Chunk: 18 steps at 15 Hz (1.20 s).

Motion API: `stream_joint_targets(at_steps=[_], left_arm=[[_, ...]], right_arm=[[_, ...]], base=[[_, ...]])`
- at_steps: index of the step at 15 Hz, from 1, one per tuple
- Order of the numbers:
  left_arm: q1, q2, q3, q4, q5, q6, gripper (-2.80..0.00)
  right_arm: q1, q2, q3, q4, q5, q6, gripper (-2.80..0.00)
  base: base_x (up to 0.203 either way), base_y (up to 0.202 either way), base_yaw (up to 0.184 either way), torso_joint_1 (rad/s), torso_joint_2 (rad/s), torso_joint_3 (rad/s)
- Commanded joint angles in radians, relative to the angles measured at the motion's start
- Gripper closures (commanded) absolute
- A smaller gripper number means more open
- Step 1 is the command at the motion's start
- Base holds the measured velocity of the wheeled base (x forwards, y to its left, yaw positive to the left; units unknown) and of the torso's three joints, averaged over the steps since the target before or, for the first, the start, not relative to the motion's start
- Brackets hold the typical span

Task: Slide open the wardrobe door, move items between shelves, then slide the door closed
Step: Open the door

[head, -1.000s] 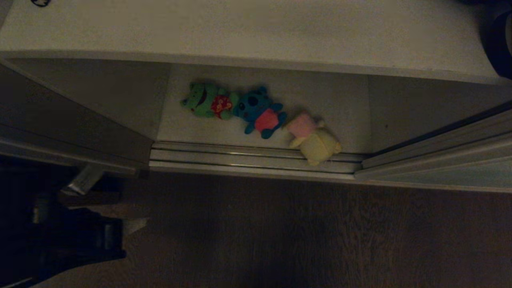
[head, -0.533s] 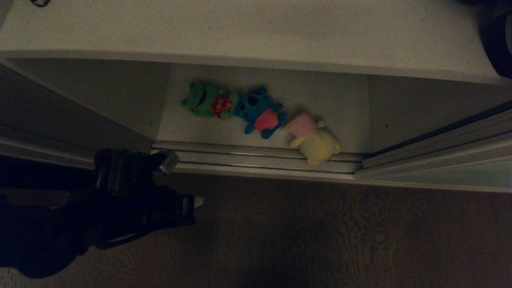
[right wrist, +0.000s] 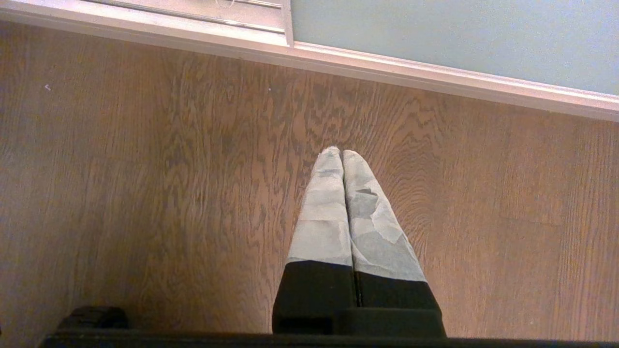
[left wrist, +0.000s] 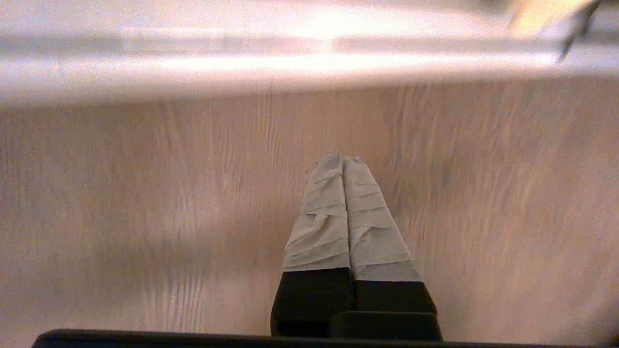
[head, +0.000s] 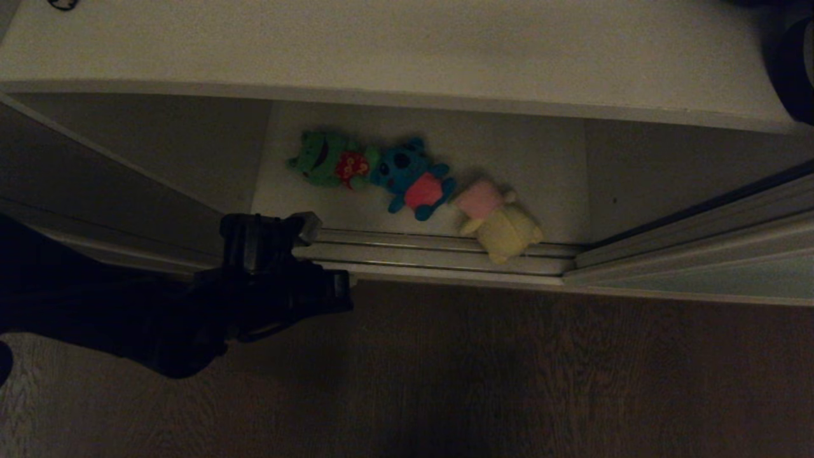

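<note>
Three items lie in a row on the lower shelf (head: 534,159): a green plush (head: 327,160), a blue one with a pink belly (head: 412,178) and a cream-yellow one with pink (head: 499,222), which overlaps the floor track. An upper shelf (head: 407,44) juts out above them. The sliding wardrobe door (head: 731,280) stands slid to the right, leaving the opening uncovered. My left gripper (head: 308,226) is shut and empty at the track's left end, left of the toys and apart from them. The left wrist view shows its tip (left wrist: 343,157) over the wood floor. My right gripper (right wrist: 341,152) is shut and empty above the floor.
A ribbed metal floor track (head: 432,251) runs along the wardrobe's front. A grey panel (head: 95,184) bounds the opening on the left. Wood floor (head: 509,381) lies in front. A dark object (head: 795,70) sits at the upper shelf's right end.
My left arm has swung up from the lower left corner and rightward to the left end of the track. The toys and the door have not moved.
</note>
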Motion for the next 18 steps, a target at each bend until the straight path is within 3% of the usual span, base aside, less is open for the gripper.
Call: stream_joint_targets(at_steps=[1, 2, 3, 7, 10, 13, 18], left_arm=[[-0.007, 0.024, 0.014, -0.077, 0.004, 0.014, 0.0], [-0.008, 0.01, 0.023, -0.081, 0.004, 0.036, 0.0], [-0.008, -0.003, 0.033, -0.084, 0.003, 0.068, -2.8], [-0.007, 0.0, 0.033, -0.107, -0.002, 0.111, -2.8], [-0.007, 0.091, 0.017, -0.206, -0.007, 0.174, -2.8], [-0.007, 0.211, -0.028, -0.366, -0.065, 0.251, -2.8], [-0.004, 0.227, -0.12, -0.401, -0.143, 0.297, -2.8]], right_arm=[[0.0, 0.0, 0.0, 0.001, 0.0, 0.0, 0.0], [0.0, 0.0, 0.0, 0.001, 0.0, 0.0, 0.0], [0.0, 0.0, 0.0, 0.0, 0.0, 0.0, 0.0], [0.0, 0.0, 0.0, 0.001, 0.0, 0.0, 0.0], [0.0, 0.0, 0.0, 0.0, 0.0, 0.0, 0.0], [0.0, 0.0, 0.0, 0.0, 0.0, 0.0, 0.0], [0.0, 0.0, 0.0, 0.0, 0.0, 0.0, 0.0]], base=[[0.0, 0.0, 0.0, 0.0, 0.0, 0.0], [0.0, 0.0, 0.0, 0.0, 0.0, 0.0], [0.0, 0.0, 0.0, 0.0, 0.0, 0.0], [0.0, 0.0, 0.0, 0.0, 0.0, 0.0], [0.0, 0.0, 0.0, 0.0, 0.0, 0.0], [0.0, 0.0, 0.0, 0.0, 0.0, 0.0], [0.0, 0.0, 0.0, 0.0, 0.0, 0.0]])
